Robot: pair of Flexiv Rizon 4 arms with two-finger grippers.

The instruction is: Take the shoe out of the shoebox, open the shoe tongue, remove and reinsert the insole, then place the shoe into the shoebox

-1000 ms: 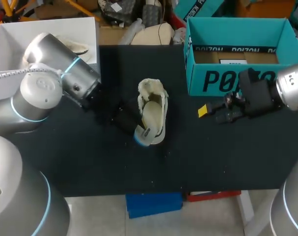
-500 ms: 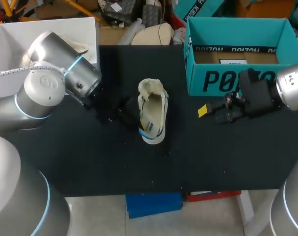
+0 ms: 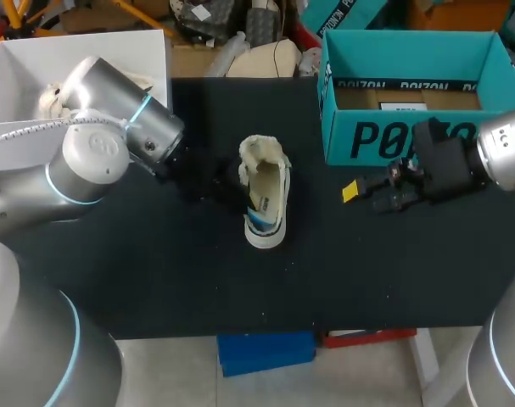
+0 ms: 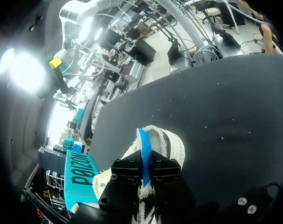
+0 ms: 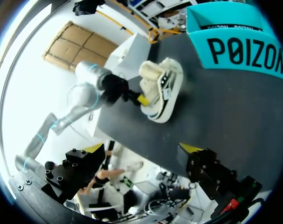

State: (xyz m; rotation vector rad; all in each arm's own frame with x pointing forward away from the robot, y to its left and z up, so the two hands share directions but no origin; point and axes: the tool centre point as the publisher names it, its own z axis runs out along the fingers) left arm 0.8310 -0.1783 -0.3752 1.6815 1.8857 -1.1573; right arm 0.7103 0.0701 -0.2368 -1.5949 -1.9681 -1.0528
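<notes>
While shoe is cream, insole shows blue

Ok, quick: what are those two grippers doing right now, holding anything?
Left gripper: closed on the blue-backed insole at the cream fleecy shoe.
Right gripper: open, holding nothing.

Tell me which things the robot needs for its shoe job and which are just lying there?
For the job:
- the shoe, out of its box
- the insole, its blue edge pinched in the left gripper
- the teal shoebox
- the right gripper, open, waiting by the shoebox

Just lying about:
- the white box, far left, something pale inside
</notes>
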